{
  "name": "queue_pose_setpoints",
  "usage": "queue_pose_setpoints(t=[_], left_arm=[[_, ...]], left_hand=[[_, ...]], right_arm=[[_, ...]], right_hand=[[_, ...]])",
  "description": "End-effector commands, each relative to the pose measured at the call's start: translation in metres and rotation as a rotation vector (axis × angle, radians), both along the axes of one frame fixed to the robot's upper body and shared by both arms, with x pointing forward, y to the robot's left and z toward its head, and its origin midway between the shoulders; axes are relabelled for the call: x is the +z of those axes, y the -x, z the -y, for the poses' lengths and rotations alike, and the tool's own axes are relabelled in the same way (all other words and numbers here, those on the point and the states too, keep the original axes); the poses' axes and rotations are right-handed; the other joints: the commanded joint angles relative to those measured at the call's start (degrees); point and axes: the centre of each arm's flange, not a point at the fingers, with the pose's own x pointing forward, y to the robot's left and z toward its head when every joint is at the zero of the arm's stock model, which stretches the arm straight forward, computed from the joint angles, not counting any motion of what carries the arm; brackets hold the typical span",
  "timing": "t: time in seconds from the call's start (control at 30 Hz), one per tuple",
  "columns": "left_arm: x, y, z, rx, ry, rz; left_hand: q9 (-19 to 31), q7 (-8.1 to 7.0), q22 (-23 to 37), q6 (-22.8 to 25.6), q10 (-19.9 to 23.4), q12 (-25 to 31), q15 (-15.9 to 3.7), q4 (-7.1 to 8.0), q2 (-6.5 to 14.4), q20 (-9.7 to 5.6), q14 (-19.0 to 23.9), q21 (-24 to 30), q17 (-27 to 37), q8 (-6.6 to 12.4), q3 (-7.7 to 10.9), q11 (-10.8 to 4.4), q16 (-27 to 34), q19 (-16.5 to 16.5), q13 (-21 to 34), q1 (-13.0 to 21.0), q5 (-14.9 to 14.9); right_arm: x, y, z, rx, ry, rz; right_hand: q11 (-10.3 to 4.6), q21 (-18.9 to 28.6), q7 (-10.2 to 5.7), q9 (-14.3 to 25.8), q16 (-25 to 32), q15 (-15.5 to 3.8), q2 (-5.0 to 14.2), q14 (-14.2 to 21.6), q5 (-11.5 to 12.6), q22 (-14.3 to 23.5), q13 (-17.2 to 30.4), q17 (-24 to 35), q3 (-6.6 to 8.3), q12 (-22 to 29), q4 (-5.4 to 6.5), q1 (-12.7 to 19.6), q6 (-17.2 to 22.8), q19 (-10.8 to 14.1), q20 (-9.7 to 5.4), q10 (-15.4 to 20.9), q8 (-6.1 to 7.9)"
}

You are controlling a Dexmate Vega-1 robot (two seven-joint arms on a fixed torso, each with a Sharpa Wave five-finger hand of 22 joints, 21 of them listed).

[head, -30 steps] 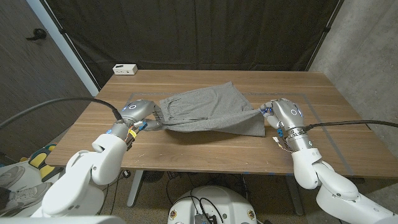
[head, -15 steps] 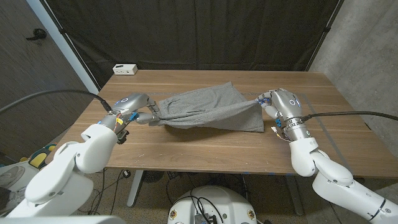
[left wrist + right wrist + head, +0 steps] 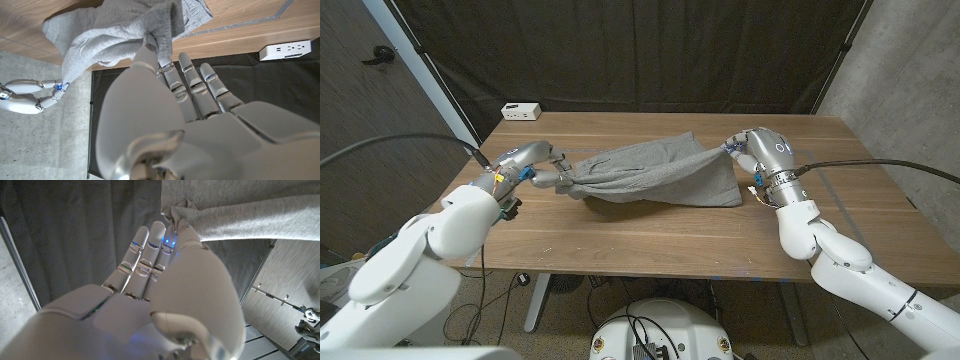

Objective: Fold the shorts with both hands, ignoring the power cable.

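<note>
Grey shorts (image 3: 650,175) hang stretched between my two hands above the middle of the wooden table (image 3: 650,240), their far part lying on the wood. My left hand (image 3: 542,165) pinches one corner of the shorts (image 3: 120,37) at the left; the left wrist view shows cloth bunched at the thumb tip. My right hand (image 3: 752,152) pinches the opposite corner of the shorts (image 3: 240,210) at the right, raised off the table. In the left wrist view my right hand (image 3: 27,97) appears far off at the cloth's other end.
A white power strip (image 3: 521,111) sits at the table's far left corner and is seen as the power strip (image 3: 286,49) beyond my left hand. A black curtain hangs behind the table. Tape lines mark the wood near the right side.
Both hands have carried the pinched near edge of the shorts away from me toward the far side of the table, lifting it higher. The cloth now folds over itself.
</note>
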Motion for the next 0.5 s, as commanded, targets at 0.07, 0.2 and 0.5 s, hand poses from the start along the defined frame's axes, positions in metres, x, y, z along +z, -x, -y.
queue_pose_setpoints(t=[0.07,0.2,0.5], left_arm=[[0.017,-0.014,-0.017,0.016,0.060,-0.037],[0.026,-0.019,-0.022,0.034,0.067,-0.039],[0.044,-0.041,-0.025,0.061,0.063,-0.114]], left_hand=[[9.00,2.72,0.09,2.61,0.03,5.59,-8.46,3.07,-0.03,-0.32,-0.40,0.48,0.01,0.65,4.04,-0.25,-0.08,-0.25,14.88,-0.78,0.52],[9.34,2.66,0.03,2.53,-0.01,5.82,-8.48,3.06,-0.20,-0.27,-0.41,0.62,-0.09,0.81,4.52,-0.23,-0.05,-0.31,14.94,-1.06,0.50],[9.79,2.71,-0.04,2.36,-0.21,5.97,-8.50,3.04,-0.39,-0.27,-0.44,0.82,-0.21,1.00,5.21,-0.31,-0.03,-0.39,14.83,-1.43,0.45]], right_arm=[[0.033,-0.031,-0.013,0.049,0.002,0.021],[0.042,-0.041,-0.016,0.050,0.006,0.024],[0.056,-0.065,-0.019,0.061,-0.008,0.004]], right_hand=[[-0.92,0.48,0.15,0.11,-0.24,-5.00,0.46,0.64,0.47,-0.04,8.49,-0.01,-0.27,0.35,-0.12,0.90,0.47,-0.30,-2.41,1.53,-0.02],[-0.96,0.75,0.23,0.09,-0.15,-4.96,0.42,0.77,0.49,-0.11,8.63,0.16,-0.30,0.37,-0.14,0.94,0.49,-0.26,-2.41,1.52,-0.04],[-1.03,1.28,0.31,0.03,-0.23,-5.00,0.40,0.87,0.56,-0.26,8.68,0.14,-0.39,0.33,-0.15,0.96,0.60,-0.50,-2.41,1.69,-0.05]])
